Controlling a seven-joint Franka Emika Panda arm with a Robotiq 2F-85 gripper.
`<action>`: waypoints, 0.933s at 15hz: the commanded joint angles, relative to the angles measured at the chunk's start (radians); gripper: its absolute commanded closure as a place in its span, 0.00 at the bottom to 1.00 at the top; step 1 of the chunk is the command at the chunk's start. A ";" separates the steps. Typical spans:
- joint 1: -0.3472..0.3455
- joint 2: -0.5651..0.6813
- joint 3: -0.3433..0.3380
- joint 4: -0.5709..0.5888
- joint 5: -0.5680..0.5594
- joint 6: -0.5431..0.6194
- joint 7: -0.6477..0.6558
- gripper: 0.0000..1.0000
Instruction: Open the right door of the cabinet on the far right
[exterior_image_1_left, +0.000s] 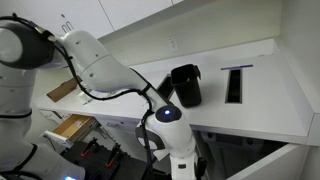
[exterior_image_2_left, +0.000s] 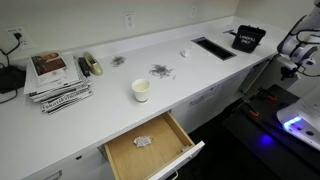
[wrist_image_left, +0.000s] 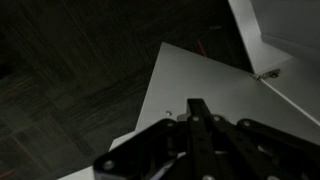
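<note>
Below the counter (exterior_image_1_left: 270, 105), your claw (wrist_image_left: 197, 108) hangs close over the right door (wrist_image_left: 205, 80), probably for swing leverage; whether its fingers grip anything cannot be told.

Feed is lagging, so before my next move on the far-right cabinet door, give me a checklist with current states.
1. Pincer empty: ok; tips look together, nothing between them.
2. Silver hinge in wrist view: ok; upper right, apart from the pincer.
3. Door open enough: cannot tell; a white door panel juts over dark floor beneath the pincer.
4. Arm clear of black container: ok in an exterior view; a gap shows.
5. Open wooden drawer out of the way: ok; far along the counter.
</note>
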 joint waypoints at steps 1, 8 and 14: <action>0.026 0.083 -0.047 0.067 -0.044 0.039 0.067 1.00; -0.006 0.206 -0.098 0.212 -0.071 0.035 0.118 1.00; -0.094 0.295 -0.120 0.349 -0.080 0.013 0.147 1.00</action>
